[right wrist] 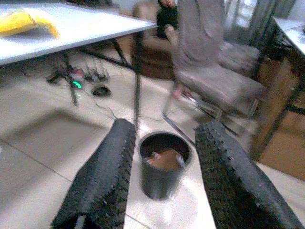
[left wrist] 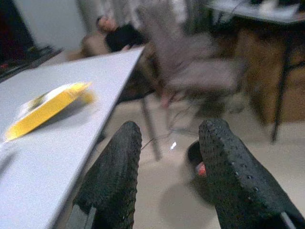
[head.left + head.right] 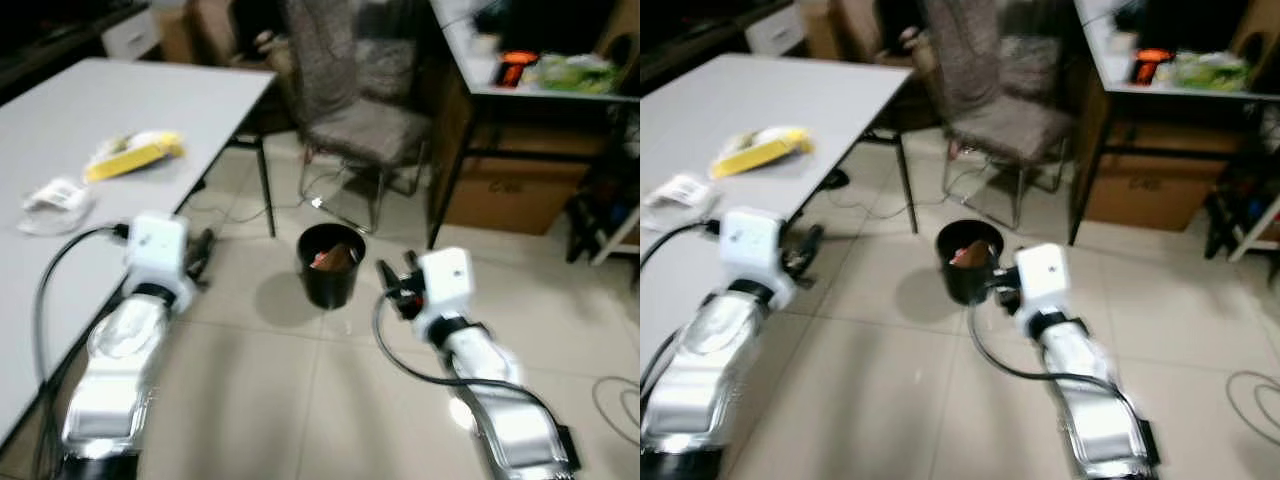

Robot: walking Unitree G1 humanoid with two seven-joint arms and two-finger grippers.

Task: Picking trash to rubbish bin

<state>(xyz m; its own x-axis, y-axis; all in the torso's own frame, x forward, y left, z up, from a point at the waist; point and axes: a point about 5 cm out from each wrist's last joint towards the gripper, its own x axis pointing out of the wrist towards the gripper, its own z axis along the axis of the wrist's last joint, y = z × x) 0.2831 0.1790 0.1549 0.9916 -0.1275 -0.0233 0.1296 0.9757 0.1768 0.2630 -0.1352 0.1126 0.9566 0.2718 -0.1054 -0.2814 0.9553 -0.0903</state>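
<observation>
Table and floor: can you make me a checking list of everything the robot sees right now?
Surface: grey table, tiled floor.
Job's things: black bin on the floor with trash inside; yellow packet and white wrapper on the table.
Clutter: bright items on the far desk.
Grippers: left gripper by the table edge, fingers open, empty; right gripper near the bin, fingers open, empty.
Cables: black ones on both arms; thin wires on the floor.
Surroundings: chair, cardboard box.

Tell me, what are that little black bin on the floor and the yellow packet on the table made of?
The small round black rubbish bin looks like matte plastic, though thin painted metal is possible: smooth, dull walls with no glint, brownish trash inside. The flat yellow packet on the white table looks like glossy plastic film: it shows pale highlights and a crinkled, limp outline. Blur leaves both uncertain.
</observation>
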